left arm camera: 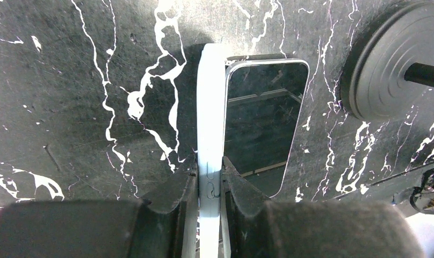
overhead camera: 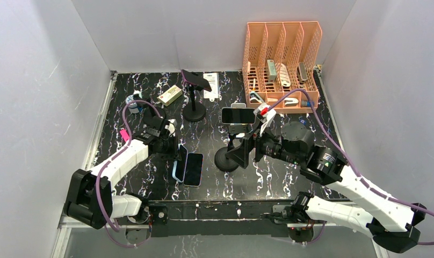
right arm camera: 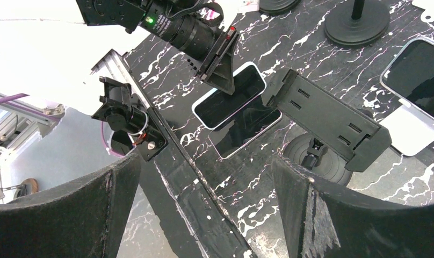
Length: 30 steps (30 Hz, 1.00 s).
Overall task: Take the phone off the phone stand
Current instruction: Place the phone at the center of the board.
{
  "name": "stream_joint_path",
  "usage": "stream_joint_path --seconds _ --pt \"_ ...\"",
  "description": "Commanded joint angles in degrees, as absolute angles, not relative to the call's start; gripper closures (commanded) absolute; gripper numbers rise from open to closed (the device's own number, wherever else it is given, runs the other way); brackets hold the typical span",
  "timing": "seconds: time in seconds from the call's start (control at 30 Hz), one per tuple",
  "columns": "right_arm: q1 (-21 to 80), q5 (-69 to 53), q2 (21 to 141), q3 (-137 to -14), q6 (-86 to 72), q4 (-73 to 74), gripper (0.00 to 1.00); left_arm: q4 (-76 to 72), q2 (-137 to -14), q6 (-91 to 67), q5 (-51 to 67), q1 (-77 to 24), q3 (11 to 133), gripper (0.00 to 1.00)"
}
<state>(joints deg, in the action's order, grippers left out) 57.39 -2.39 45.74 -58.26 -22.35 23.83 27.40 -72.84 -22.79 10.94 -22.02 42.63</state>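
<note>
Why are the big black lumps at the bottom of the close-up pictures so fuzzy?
Left wrist view: the left gripper sits too near the lens, so it blurs; the pale phone it pinches looks sharp. Right wrist view: the right gripper blurs likewise.

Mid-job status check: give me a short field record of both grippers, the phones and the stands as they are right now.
left gripper: shut on pale phone, held on edge
flat phone: screen up on the table, right beside the pale phone
right gripper: open, nothing between its fingers, facing the near stand
near stand: back of clamp in view; no phone visible in it
far stand: holds a dark phone
third phone: beyond the near stand, apparently lying on a white piece; not certain
</note>
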Motion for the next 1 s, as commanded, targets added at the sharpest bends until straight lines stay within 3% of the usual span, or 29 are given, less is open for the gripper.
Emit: stream_joint_path --seconds 0.0,0.27,0.43,0.97 --pt "57.4 -3.2 46.0 -59.2 -22.8 20.9 0.01 29.8 -70.8 -24.8 17.2 -22.1 40.8 1.00" --pt "57.3 -3.1 46.1 -59.3 -23.2 21.0 0.01 29.8 -70.4 -24.9 18.3 -22.1 40.7 1.00" --pt "57.4 -3.0 46.3 -59.5 -23.3 21.2 0.01 30.5 -70.5 -25.2 16.6 -22.1 40.7 0.77" --pt "57.4 -1.7 46.3 -59.5 -23.1 22.2 0.01 34.5 -69.9 -25.7 7.7 -22.1 42.5 0.54"
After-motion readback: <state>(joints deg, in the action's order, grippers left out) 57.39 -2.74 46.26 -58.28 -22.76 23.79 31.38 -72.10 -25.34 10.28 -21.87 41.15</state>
